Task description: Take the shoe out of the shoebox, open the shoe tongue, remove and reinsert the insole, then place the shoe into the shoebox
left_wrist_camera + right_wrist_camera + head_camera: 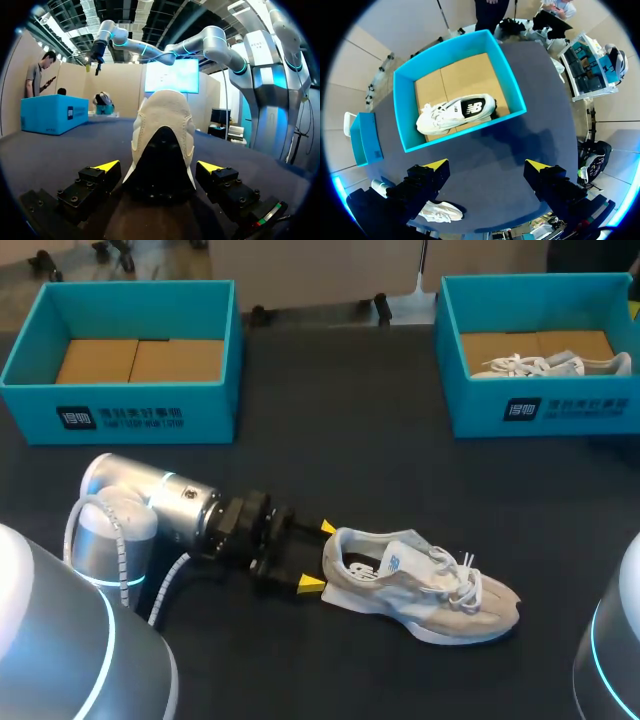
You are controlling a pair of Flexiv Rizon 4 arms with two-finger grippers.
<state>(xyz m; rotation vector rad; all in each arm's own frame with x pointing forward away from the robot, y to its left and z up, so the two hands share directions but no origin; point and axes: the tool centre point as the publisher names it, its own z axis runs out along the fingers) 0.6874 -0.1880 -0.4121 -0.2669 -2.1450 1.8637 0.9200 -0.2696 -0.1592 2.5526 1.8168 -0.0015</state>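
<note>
A beige sneaker (420, 590) stands on its sole on the dark table, toe to the right. My left gripper (318, 556) is at its heel, open, one yellow tip on each side. In the left wrist view the heel (162, 145) stands between the spread fingers (107, 167) with a gap on both sides. My right gripper (486, 167) hangs open and empty high above the table in front of the right blue shoebox (512, 87), where a white sneaker (455, 112) lies. The beige sneaker (440, 211) also shows far below the right gripper. Of the right arm, only the shell (610, 640) shows in the head view.
An empty blue shoebox (120, 405) with a cardboard floor stands at the back left. The right shoebox (540, 405) with the white sneaker (550, 365) stands at the back right. Dark table surface lies between the boxes and the beige sneaker.
</note>
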